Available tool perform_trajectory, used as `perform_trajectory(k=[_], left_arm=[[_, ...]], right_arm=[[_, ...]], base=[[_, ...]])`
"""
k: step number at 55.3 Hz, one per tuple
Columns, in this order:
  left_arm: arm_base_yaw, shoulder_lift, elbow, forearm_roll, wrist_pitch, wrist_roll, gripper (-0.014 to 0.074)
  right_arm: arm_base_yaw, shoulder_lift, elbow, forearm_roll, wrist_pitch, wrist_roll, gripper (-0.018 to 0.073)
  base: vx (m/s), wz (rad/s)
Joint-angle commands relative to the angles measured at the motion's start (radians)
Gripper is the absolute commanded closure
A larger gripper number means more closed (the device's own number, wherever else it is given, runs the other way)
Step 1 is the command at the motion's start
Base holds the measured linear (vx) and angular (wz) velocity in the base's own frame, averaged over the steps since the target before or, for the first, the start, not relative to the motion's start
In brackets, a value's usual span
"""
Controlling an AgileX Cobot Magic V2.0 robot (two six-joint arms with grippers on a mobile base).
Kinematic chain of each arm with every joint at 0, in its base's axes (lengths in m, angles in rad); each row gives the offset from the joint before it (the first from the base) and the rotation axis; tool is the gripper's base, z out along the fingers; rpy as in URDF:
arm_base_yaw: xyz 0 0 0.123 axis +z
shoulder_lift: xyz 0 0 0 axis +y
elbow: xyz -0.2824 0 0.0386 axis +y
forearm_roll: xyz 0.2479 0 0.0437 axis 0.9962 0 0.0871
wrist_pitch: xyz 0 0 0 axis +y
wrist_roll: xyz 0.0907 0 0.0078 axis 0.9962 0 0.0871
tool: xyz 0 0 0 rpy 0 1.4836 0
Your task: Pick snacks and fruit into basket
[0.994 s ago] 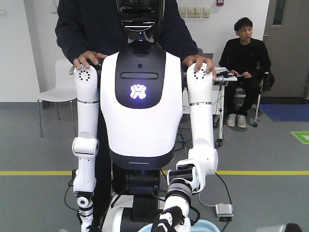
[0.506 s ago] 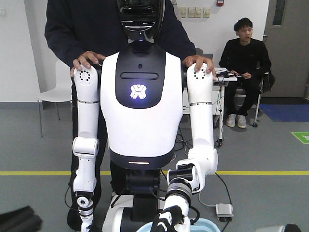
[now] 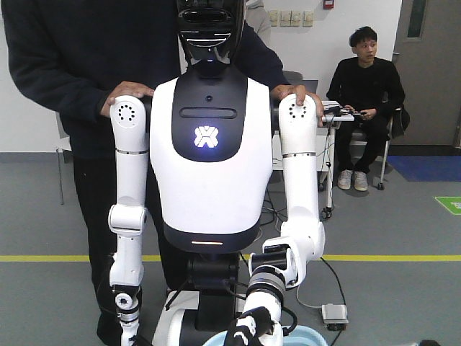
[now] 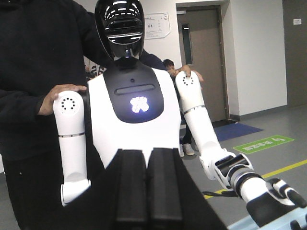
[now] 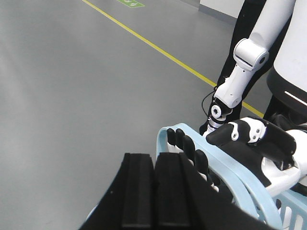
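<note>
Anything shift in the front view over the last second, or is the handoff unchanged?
The person standing behind the humanoid stepped to the image left, now filling that side and hiding the white chair. A dark shape at the lower left corner half a second ago is gone. The humanoid, its black hand on the light-blue basket, and the seated man stayed put.

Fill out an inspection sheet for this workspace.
Surface: grey floor, yellow line; white table in the background.
Job's things: light-blue basket, humanoid's black hand on its handle; snacks, fruit not seen.
Clutter: nothing seen.
Grippers: left gripper, right gripper shut, empty.
Cables: black cable toward grey box on floor.
Surroundings: standing person holding humanoid by the shoulders; seated person.
</note>
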Motion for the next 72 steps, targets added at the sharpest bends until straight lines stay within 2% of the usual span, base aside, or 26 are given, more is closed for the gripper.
perform_trajectory(k=[1, 4, 6, 10, 14, 19, 23, 27, 31, 33, 38, 42, 51, 60, 72], left_arm=[[-0.002, -0.017, 0.015, -0.014, -0.032, -0.006, 0.0606], [-0.002, -0.039, 0.047, -0.017, -0.049, -0.005, 0.0606], [-0.002, -0.052, 0.062, -0.052, -0.043, 0.009, 0.0606], [-0.002, -0.074, 0.092, -0.259, -0.017, 0.101, 0.0606], [-0.002, -0.083, 0.116, -0.469, 0.050, 0.335, 0.0606], [-0.002, -0.083, 0.144, -0.717, 0.077, 0.718, 0.0606], [-0.002, -0.083, 0.187, -0.854, -0.017, 0.941, 0.0606], [-0.002, -0.083, 0.255, -0.941, -0.230, 1.066, 0.0606], [-0.002, -0.083, 0.342, -0.993, -0.447, 1.091, 0.0606], [-0.002, -0.083, 0.378, -1.010, -0.520, 1.090, 0.0606], [-0.002, -0.083, 0.454, -1.065, -0.614, 1.090, 0.0606], [-0.002, -0.083, 0.452, -1.087, -0.556, 1.090, 0.0606], [-0.002, -0.083, 0.452, -1.086, -0.552, 1.090, 0.0605], [-0.002, -0.083, 0.452, -1.085, -0.463, 1.091, 0.0605], [-0.002, -0.105, 0.452, -1.085, -0.190, 1.091, 0.0605]], right_arm=[[-0.003, -0.014, -0.031, -0.007, -0.071, -0.010, 0.0568], [-0.003, -0.014, -0.031, -0.007, -0.071, -0.010, 0.0568], [-0.003, -0.014, -0.031, -0.007, -0.071, -0.010, 0.0568], [-0.003, -0.014, -0.031, -0.007, -0.070, -0.010, 0.0568], [-0.003, -0.014, -0.031, -0.007, -0.072, -0.010, 0.0568], [-0.003, -0.014, -0.031, -0.007, -0.071, -0.010, 0.0568], [-0.003, -0.014, -0.031, -0.007, -0.071, -0.010, 0.0568], [-0.003, -0.014, -0.031, -0.007, -0.071, -0.010, 0.0568], [-0.003, -0.014, -0.031, -0.007, -0.071, -0.010, 0.0568], [-0.003, -0.014, -0.031, -0.007, -0.071, -0.010, 0.0568], [-0.003, -0.014, -0.031, -0.007, -0.071, -0.010, 0.0568], [-0.003, -0.014, -0.031, -0.007, -0.071, -0.010, 0.0568], [-0.003, -0.014, -0.031, -0.007, -0.072, -0.010, 0.0568], [-0.003, -0.014, -0.031, -0.007, -0.072, -0.010, 0.0568], [-0.003, -0.014, -0.031, -0.007, -0.071, -0.010, 0.0568]], base=[[0.00, 0.00], [0.00, 0.00], [0.00, 0.00], [0.00, 0.00], [0.00, 0.00], [0.00, 0.00], [0.00, 0.00], [0.00, 0.00], [0.00, 0.00], [0.00, 0.00], [0.00, 0.00], [0.00, 0.00], [0.00, 0.00], [0.00, 0.00], [0.00, 0.00]])
